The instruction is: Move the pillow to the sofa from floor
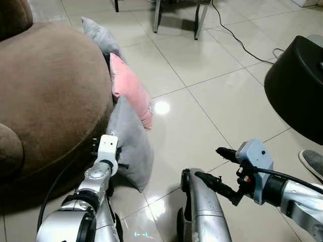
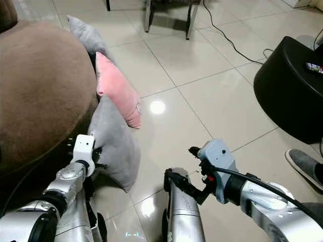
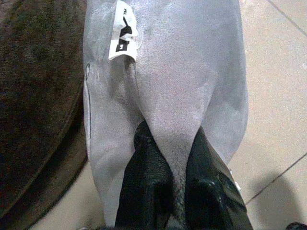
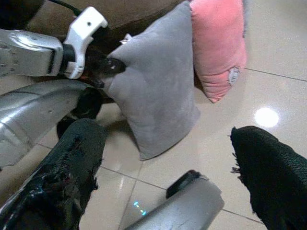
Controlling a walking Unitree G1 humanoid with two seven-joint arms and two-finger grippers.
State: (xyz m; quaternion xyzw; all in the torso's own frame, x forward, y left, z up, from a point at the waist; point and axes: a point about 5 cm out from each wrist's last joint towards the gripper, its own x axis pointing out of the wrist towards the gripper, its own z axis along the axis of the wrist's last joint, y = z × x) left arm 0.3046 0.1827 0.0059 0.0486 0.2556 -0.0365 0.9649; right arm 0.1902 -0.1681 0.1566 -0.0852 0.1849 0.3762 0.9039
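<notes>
On the tiled floor, leaning against the brown sofa (image 1: 45, 96): grey pillow (image 1: 130, 143), pink pillow (image 1: 132, 91) just behind it. Left gripper (image 3: 175, 179) pinches the grey pillow's edge. Right gripper (image 1: 218, 169) hovers nearby, fingers spread wide.

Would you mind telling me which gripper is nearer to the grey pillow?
Left. The left gripper has its jaws pinching the grey pillow beside the sofa; the right gripper hovers open over the floor, apart from it.
</notes>
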